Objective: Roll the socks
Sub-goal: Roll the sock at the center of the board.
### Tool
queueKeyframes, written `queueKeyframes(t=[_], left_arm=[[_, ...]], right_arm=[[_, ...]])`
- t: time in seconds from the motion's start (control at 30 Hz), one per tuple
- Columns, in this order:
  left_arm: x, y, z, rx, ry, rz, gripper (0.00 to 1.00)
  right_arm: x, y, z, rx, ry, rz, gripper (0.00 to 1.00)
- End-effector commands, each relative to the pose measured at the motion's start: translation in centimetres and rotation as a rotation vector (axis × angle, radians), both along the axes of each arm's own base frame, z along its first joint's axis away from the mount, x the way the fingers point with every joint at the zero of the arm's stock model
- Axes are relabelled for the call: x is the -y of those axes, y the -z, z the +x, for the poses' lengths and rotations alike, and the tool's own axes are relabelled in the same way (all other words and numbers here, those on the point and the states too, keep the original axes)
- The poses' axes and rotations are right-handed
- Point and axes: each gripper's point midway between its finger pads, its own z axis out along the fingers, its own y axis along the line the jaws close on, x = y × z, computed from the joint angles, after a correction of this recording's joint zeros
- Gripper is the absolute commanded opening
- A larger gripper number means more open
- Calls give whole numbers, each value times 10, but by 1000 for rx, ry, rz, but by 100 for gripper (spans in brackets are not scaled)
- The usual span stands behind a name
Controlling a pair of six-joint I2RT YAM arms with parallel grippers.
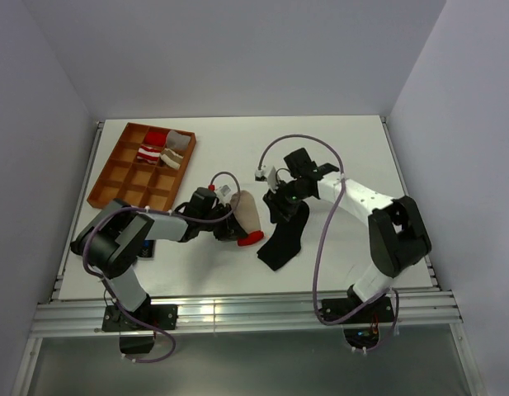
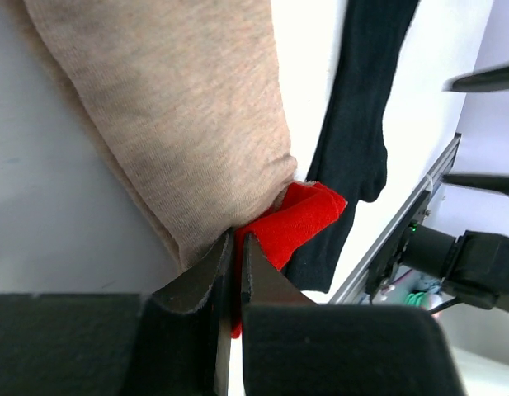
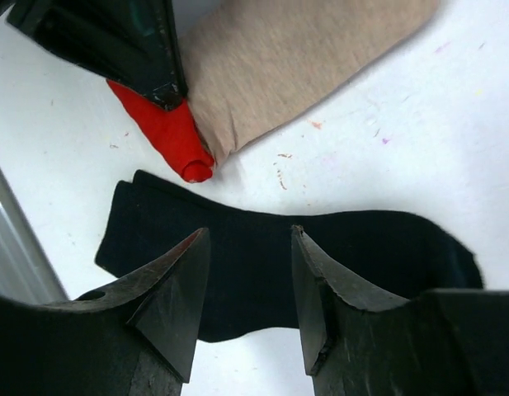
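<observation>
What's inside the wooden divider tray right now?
The wooden tray holds rolled socks in its far compartments: a red roll, a red-and-white striped roll, and beige rolls. Anything beneath those rolls is covered.

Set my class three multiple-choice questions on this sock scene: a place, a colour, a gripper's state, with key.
1. The black sock lies where? A. right of the beige sock B. on top of it C. left of it
2. The beige sock's toe is: A. blue B. red C. green
3. The right gripper is: A. open B. shut on the black sock C. shut on the toe
Key: 1A, the top view shows it to the right; 2B, the toe tip is red; 3A, its jaws stand apart above the black sock.
</observation>
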Motion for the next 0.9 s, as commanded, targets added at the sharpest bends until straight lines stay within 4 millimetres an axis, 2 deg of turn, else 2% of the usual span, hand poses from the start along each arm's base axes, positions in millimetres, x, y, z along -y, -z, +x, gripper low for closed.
queueKeyframes(t=[0.0,0.07,0.1,0.13,0.17,0.2,0.23,0.27,0.33,0.6,0.67,0.87], left_arm=[[-32,34,-23,-177,-43,175,0],[-34,31,-22,-188,-41,178,0],[-35,29,-22,-203,-37,176,0],[-36,29,-21,-211,-38,180,0],[-36,26,-18,-199,-33,175,0],[-39,26,-21,-228,-29,172,0],[-40,25,-22,-239,-26,165,0],[-41,25,-22,-247,-25,160,0],[-43,25,-22,-265,-17,145,0],[-47,34,-28,-352,11,113,0],[-50,36,-29,-359,9,118,0],[-53,37,-34,-369,13,116,0]], right_arm=[[-11,-24,13,219,-71,42,52],[-7,-21,4,291,-100,7,52],[-18,-24,-1,367,-159,10,52],[-14,-17,-14,400,-187,-8,53],[-13,-14,-16,450,-202,-34,53],[-25,-17,-22,525,-260,-21,54],[-24,-11,-33,547,-286,-27,55],[-26,-11,-35,574,-302,-34,55],[-38,-10,-46,601,-368,-27,56],[-73,-7,-55,679,-463,-13,56],[-82,-1,-64,682,-506,-18,56],[-96,14,-68,714,-547,-47,55]])
